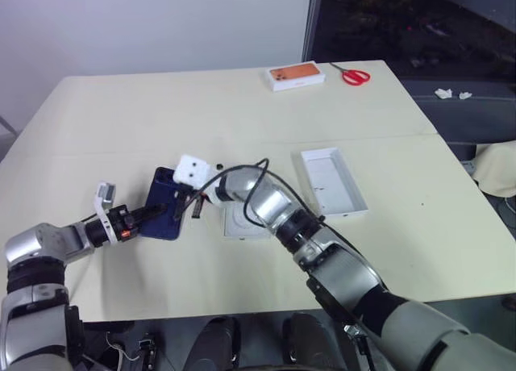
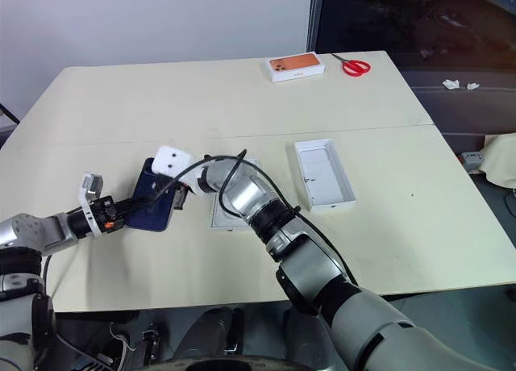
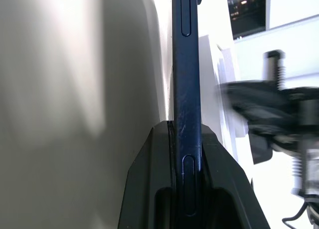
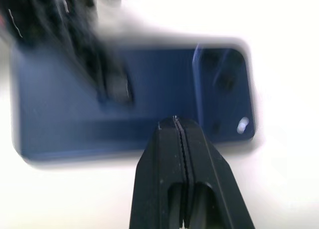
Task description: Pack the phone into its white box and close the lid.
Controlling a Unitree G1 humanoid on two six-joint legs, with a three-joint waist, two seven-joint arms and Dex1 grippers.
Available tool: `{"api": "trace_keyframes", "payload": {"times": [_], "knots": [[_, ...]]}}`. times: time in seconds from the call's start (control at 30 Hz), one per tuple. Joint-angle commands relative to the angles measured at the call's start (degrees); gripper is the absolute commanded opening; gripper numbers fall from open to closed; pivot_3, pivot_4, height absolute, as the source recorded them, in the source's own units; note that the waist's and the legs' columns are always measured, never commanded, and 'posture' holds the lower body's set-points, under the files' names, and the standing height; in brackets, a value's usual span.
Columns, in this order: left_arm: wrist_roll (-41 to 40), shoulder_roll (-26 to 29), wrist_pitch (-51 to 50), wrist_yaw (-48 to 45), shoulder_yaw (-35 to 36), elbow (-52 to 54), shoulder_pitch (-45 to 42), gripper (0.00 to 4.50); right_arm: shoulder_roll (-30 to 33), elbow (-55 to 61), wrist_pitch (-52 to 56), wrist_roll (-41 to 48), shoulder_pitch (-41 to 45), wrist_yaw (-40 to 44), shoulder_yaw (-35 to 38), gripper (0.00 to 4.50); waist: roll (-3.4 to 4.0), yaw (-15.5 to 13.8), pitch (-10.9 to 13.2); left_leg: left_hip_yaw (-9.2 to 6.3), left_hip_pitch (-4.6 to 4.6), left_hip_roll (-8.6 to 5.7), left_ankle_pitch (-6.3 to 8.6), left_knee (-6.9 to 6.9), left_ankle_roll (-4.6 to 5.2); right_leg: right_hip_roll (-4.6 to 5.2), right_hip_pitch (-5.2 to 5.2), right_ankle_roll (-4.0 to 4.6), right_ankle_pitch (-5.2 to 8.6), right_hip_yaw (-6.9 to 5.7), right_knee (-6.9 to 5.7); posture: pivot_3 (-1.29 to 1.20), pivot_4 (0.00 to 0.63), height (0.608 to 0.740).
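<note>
The dark blue phone (image 1: 162, 187) is at the left-middle of the table, its camera cluster showing in the right wrist view. My left gripper (image 1: 156, 213) is shut on the phone's near edge; in the left wrist view the phone (image 3: 186, 79) stands edge-on between the two black fingers (image 3: 149, 154). My right gripper (image 1: 181, 206) is shut with nothing in it, its tip (image 4: 175, 120) just over the phone's long side. The white box (image 1: 239, 223) lies partly under my right forearm. The lid (image 1: 331, 181) lies open side up to its right.
At the table's far edge a white box with an orange top (image 1: 296, 75) lies beside red-handled scissors (image 1: 353, 76). A cable loops over my right wrist (image 1: 242, 173). The cream table (image 1: 145, 113) has bare room behind and left of the phone.
</note>
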State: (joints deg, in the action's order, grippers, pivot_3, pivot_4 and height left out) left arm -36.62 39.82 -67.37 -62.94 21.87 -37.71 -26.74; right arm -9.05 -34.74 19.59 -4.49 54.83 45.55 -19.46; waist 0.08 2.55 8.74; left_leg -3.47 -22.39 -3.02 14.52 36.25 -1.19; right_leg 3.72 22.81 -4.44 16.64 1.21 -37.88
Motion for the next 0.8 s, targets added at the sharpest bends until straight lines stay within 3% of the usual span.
{"api": "trace_keyframes", "payload": {"times": [0.03, 0.17, 0.33, 0.43, 0.47, 0.57, 0.8], "knots": [[-4.5, -1.6, -5.0, 1.5, 4.5, -0.8, 1.3, 0.0, 1.5, 11.8, 6.3, 10.4, -1.0, 4.7, 7.4, 0.0, -0.05, 0.0, 0.0, 0.0, -0.04, 0.0, 0.0, 0.0, 0.0, 0.0, -0.02, 0.0, 0.0, 0.01, -0.01, 0.0, 0.15, 0.74], [-7.8, -2.7, -8.1, 4.3, 10.0, -1.1, 0.5, 0.0, 4.6, 18.6, 15.0, 16.6, -3.6, 6.3, 10.6, 0.0, -0.1, 0.0, 0.1, 0.0, -0.06, 0.0, 0.0, -0.01, 0.0, 0.0, 0.1, 0.0, 0.0, 0.01, 0.01, 0.0, 0.15, 0.74], [-11.5, -5.1, -11.9, 9.2, 15.3, 1.1, 0.8, 0.0, 13.0, 29.3, 22.4, 21.2, -9.1, 10.7, 9.4, 0.0, -0.24, -0.2, 0.1, 0.0, -0.29, 0.01, -0.01, 0.01, 0.0, 0.03, 0.31, 0.0, 0.0, 0.01, 0.0, 0.0, 0.15, 0.74], [-14.8, -9.8, -14.1, 13.2, 17.1, 8.4, 1.9, 0.0, 22.8, 36.0, 19.1, 15.2, -13.6, 13.7, 0.6, 0.85, -0.25, -0.3, 0.1, 0.05, -0.59, 0.01, -0.05, 0.03, -0.05, 0.03, 0.46, -0.01, -0.01, 0.07, -0.07, 0.0, 0.15, 0.74], [-15.7, -11.5, -14.3, 14.8, 17.8, 11.0, 2.2, 0.0, 25.9, 37.9, 18.1, 13.5, -15.0, 14.6, -1.8, 1.32, -0.31, -0.5, 0.1, 0.02, -0.74, 0.01, -0.06, 0.04, -0.08, 0.03, 0.56, -0.01, 0.0, 0.04, -0.07, 0.0, 0.15, 0.74], [-18.0, -14.7, -14.4, 18.1, 19.5, 16.3, 2.7, 0.0, 31.0, 41.5, 15.7, 12.6, -17.4, 16.6, -5.0, 1.32, -0.54, -0.6, 0.2, 0.01, -0.98, 0.03, -0.09, 0.16, -0.11, 0.0, 0.73, -0.02, -0.01, 0.01, -0.08, 0.0, 0.15, 0.74], [-20.5, -14.9, -15.1, 22.1, 19.7, 18.6, 2.2, 0.0, 34.0, 40.4, 9.6, 7.0, -19.2, 15.2, -10.8, 1.32, -0.88, -0.1, 0.4, 0.02, -0.95, 0.35, -0.17, 0.13, -0.27, -0.26, 0.77, -0.02, -0.01, -0.07, -0.09, 0.0, 0.15, 0.74]]}}
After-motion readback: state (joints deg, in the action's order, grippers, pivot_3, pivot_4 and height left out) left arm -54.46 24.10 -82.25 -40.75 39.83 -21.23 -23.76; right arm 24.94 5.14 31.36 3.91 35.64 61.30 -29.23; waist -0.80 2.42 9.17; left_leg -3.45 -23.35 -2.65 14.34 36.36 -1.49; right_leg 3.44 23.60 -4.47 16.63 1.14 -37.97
